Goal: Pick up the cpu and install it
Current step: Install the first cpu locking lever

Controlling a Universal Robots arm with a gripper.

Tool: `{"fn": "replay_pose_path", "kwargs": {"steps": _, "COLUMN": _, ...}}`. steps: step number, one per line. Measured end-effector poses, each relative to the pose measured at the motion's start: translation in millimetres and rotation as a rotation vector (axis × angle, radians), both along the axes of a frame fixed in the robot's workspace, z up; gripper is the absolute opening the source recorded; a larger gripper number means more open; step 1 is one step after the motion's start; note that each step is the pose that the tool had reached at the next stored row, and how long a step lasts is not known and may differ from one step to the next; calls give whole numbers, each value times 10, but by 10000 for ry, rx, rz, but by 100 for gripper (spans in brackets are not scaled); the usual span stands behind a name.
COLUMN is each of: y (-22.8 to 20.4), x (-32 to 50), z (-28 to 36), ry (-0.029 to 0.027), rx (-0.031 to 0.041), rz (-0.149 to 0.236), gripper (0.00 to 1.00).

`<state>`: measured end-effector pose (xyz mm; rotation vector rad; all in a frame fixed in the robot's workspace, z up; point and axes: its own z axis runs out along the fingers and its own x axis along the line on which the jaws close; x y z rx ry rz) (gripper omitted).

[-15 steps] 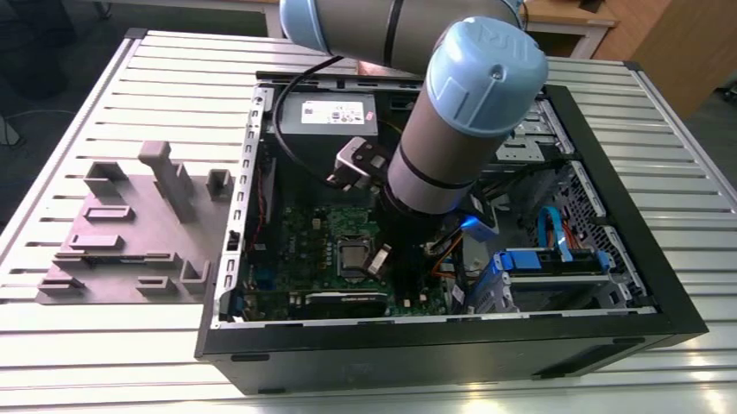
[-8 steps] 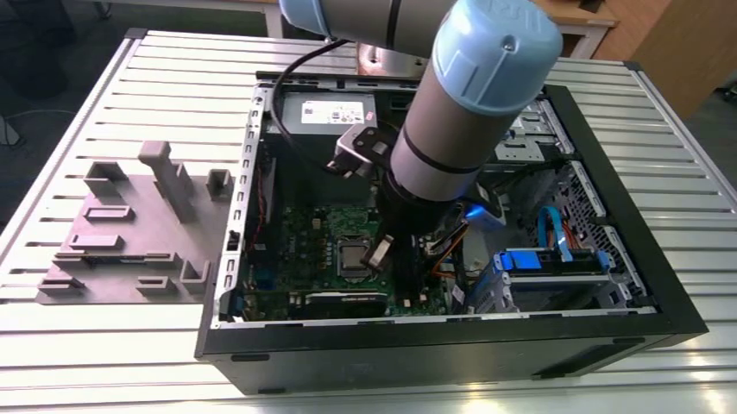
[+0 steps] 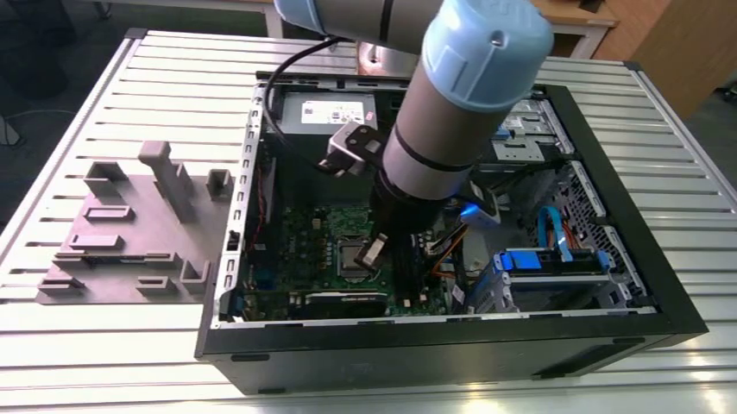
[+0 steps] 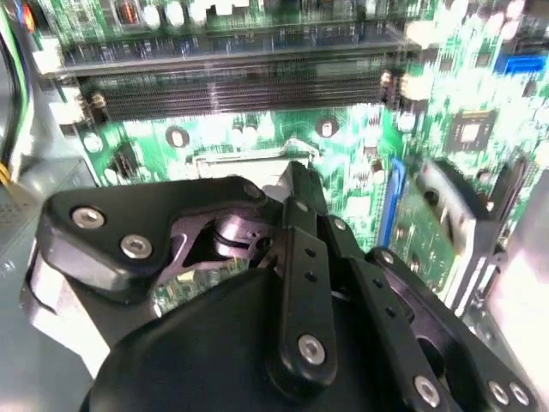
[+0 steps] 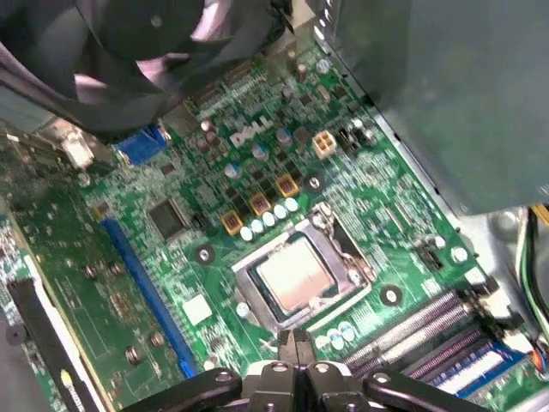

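Looking in the first wrist view, you see the cpu lying flat in the socket frame, just beyond your pincer, fingertips closed together, holding nothing.

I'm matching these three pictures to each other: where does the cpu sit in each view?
Exterior view: the cpu is a pale square on the green motherboard, beside the gripper.
First wrist view: it lies inside the socket frame, just beyond the gripper's tips.
Second wrist view: the gripper covers the socket; I cannot tell the cpu there.
Shared landmark: the socket frame, whose edge peeks above the gripper in the second wrist view.
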<state>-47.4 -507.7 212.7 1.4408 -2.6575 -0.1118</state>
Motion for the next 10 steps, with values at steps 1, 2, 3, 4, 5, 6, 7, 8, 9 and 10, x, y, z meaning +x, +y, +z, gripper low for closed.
{"fn": "replay_pose_path", "kwargs": {"steps": 1, "y": 0, "x": -41, "z": -2, "ry": -29, "rx": 2, "rz": 0, "gripper": 10}}
{"fn": "replay_pose_path", "kwargs": {"steps": 2, "y": 0, "x": -83, "z": -4, "ry": -58, "rx": 5, "rz": 1, "gripper": 10}}
{"fn": "replay_pose_path", "kwargs": {"steps": 3, "y": 0, "x": -124, "z": -6, "ry": -86, "rx": 7, "rz": 2, "gripper": 10}}
{"fn": "replay_pose_path", "kwargs": {"steps": 4, "y": 0, "x": -167, "z": -8, "ry": -113, "rx": 11, "rz": -1, "gripper": 10}}
{"fn": "replay_pose_path", "kwargs": {"steps": 5, "y": 0, "x": -202, "z": -11, "ry": -137, "rx": 17, "rz": 0, "gripper": 10}}
{"fn": "replay_pose_path", "kwargs": {"steps": 6, "y": 1, "x": -227, "z": -12, "ry": -155, "rx": 20, "rz": 0, "gripper": 10}}
{"fn": "replay_pose_path", "kwargs": {"steps": 7, "y": 2, "x": -235, "z": -13, "ry": -165, "rx": 23, "rz": 0, "gripper": 10}}
{"fn": "replay_pose_path", "kwargs": {"steps": 8, "y": 5, "x": -234, "z": -13, "ry": -167, "rx": 24, "rz": 1, "gripper": 10}}
{"fn": "replay_pose_path", "kwargs": {"steps": 9, "y": 10, "x": -235, "z": -7, "ry": -170, "rx": 25, "rz": -2, "gripper": 10}}
{"fn": "replay_pose_path", "kwargs": {"steps": 10, "y": 14, "x": -235, "z": 14, "ry": -172, "rx": 25, "rz": -3, "gripper": 10}}
